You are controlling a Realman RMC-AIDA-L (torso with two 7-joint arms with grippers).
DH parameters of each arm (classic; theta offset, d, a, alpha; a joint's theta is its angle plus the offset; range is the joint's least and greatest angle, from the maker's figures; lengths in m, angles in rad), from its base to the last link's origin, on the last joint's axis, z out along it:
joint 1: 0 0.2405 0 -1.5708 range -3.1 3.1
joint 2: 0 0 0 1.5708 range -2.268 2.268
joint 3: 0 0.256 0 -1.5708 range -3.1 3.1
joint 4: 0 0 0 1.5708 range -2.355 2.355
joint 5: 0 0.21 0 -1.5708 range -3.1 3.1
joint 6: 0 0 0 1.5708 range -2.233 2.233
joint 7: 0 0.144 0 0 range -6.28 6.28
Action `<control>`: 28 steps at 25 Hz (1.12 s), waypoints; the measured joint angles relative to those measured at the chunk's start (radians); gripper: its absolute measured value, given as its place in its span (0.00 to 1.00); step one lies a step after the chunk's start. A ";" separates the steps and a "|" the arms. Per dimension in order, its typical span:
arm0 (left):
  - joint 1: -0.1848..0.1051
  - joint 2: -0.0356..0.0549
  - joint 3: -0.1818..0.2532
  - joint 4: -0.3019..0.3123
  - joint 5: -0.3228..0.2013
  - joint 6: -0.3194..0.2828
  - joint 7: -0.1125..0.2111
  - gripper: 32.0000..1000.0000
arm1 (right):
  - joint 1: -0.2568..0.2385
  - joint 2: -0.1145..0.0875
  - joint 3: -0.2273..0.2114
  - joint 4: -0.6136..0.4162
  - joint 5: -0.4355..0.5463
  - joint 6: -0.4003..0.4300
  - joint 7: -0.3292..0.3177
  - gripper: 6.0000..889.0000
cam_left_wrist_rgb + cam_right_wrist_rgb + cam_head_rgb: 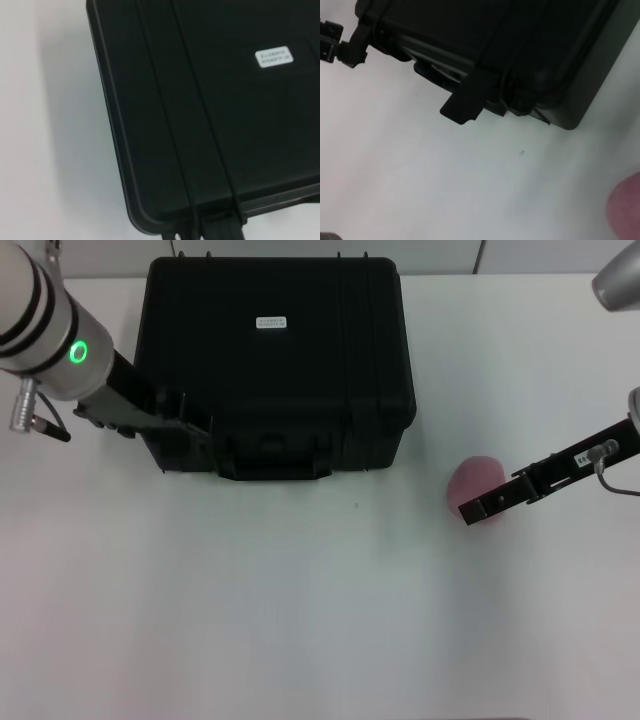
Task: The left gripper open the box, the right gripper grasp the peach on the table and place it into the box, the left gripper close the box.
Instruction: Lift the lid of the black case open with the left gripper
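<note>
Left gripper (190, 423): its slim black fingers reach the near left corner of the box (275, 360), at the front wall beside the handle (275, 462); whether they are spread or closed cannot be told from any view. Behind them the thick white arm with black bands and a green ring light (78, 352) runs back to the far left edge of the scene. The left wrist view shows only the ribbed lid, its rounded corner and the small white label (273, 56).

Right gripper (478, 506): the fingers are held above the table, their dark tips crossing the peach's near right side only in the head view; they do not grip the fruit. The black finger bar with its thin cable (605, 462) extends right to the edge of the scene.

Peach: small, round, matte pink, resting on the white table (300, 620), to the right of the box and slightly nearer, apart from it. In the right wrist view only a pink edge of it shows at the corner.

Box: large, black, ribbed, lid down, standing at the far centre of the table; a front latch (465, 100) hangs at its near wall.
</note>
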 joint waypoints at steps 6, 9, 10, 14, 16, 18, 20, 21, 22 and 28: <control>-0.014 -0.0003 0.007 -0.031 0.008 0.012 0.000 0.88 | 0.000 -0.004 0.001 0.021 0.000 0.008 -0.002 0.91; -0.018 -0.0003 0.012 -0.047 0.009 0.024 0.000 0.88 | 0.000 -0.004 0.002 0.022 0.000 0.008 -0.004 0.91; -0.021 -0.0003 0.012 -0.058 0.009 0.027 0.000 0.88 | 0.000 -0.004 0.002 0.022 0.000 0.008 -0.005 0.91; -0.036 -0.0003 0.012 -0.092 0.009 0.038 0.005 0.88 | 0.000 -0.004 0.003 0.022 0.000 0.008 -0.006 0.91; -0.041 -0.0003 0.012 -0.100 0.009 0.040 0.006 0.88 | 0.000 -0.004 0.003 0.022 0.000 0.008 -0.006 0.91; -0.041 -0.0003 0.012 -0.106 0.008 0.045 0.007 0.88 | 0.001 -0.004 0.003 0.022 0.000 0.008 -0.007 0.91; -0.042 -0.0003 0.012 -0.113 0.009 0.049 0.007 0.88 | 0.002 -0.004 0.004 0.022 0.000 0.008 -0.008 0.91; -0.042 -0.0003 0.012 -0.113 0.009 0.049 0.007 0.88 | 0.002 -0.004 0.004 0.022 0.000 0.008 -0.008 0.91; -0.042 -0.0003 0.012 -0.117 0.010 0.050 0.008 0.88 | 0.002 -0.004 0.005 0.022 0.000 0.008 -0.008 0.91; -0.044 -0.0003 0.012 -0.123 0.010 0.050 0.008 0.88 | 0.003 -0.004 0.004 0.022 0.000 0.008 -0.008 0.90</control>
